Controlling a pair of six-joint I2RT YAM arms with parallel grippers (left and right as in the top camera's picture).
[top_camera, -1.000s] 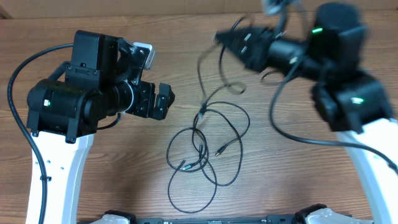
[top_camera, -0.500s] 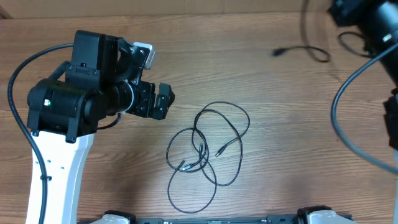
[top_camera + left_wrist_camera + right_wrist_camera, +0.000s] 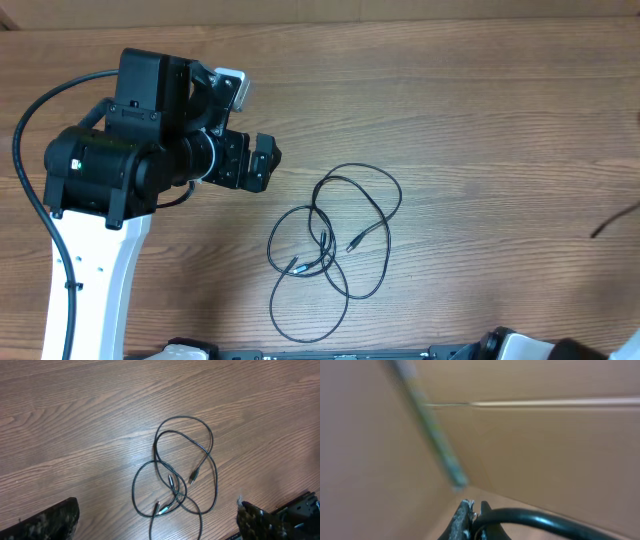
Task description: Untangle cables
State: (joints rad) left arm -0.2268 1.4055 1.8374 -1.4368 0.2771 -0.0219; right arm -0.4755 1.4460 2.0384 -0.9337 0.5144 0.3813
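The thin black cables with small silvery plug ends (image 3: 330,250) lie in a loose tangle of loops near the middle of the brown wood-grain table (image 3: 480,120), just right of the black-and-white left arm (image 3: 130,170). The left wrist view adds what the overhead hides: the left gripper (image 3: 157,522) hangs over the tangle with its 2 fingers (image 3: 50,520) wide apart, holding nothing. Only the blurred right wrist view shows the right gripper (image 3: 471,516), its jaws pinched together on a black cord (image 3: 535,519) running off rightward.

Cables (image 3: 324,243) rendered in black, plugs (image 3: 352,243) silvery, table (image 3: 480,120) grained in brown wood, left arm (image 3: 110,170) black, based in white.
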